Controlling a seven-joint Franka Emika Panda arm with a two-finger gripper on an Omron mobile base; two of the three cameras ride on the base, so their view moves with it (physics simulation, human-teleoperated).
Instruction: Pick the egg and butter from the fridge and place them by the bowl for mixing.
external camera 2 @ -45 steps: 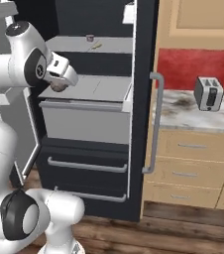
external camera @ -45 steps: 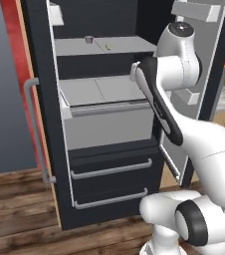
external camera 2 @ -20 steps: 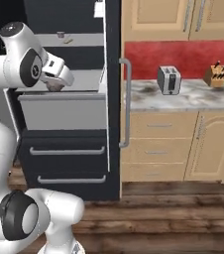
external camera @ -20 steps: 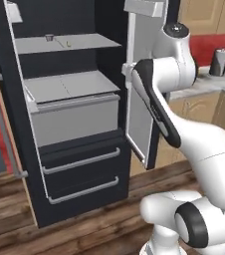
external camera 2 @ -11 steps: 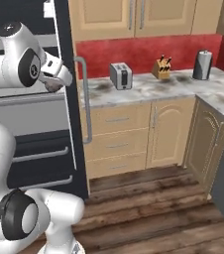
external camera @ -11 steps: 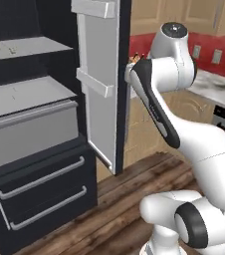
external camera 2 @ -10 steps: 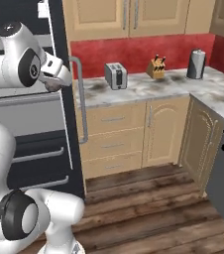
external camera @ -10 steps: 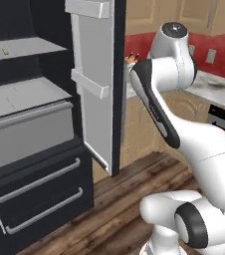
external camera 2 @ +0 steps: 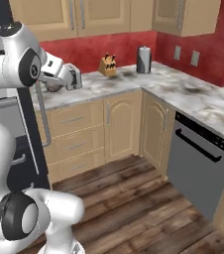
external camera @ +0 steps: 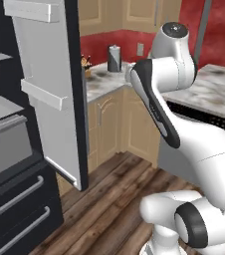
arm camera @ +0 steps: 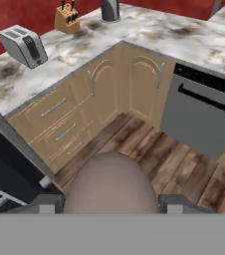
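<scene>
The base has swung away from the fridge (external camera: pixel 50 94), so both base cameras now look past its open door toward the corner counter (external camera 2: pixel 183 94) instead of into the shelves. The gripper (external camera 2: pixel 73 78) is closed around the egg (arm camera: pixel 109 182), which sits brownish and round between the finger tips in the hand view, carried high at counter level, probably so it clears the door and cabinets during the drive. A toaster (arm camera: pixel 24 46), knife block (external camera 2: pixel 107 65) and metal canister (external camera 2: pixel 143 59) stand on the counter, with the grey dishwasher (external camera 2: pixel 203 166) below. The butter and the bowl can't be made out here.
</scene>
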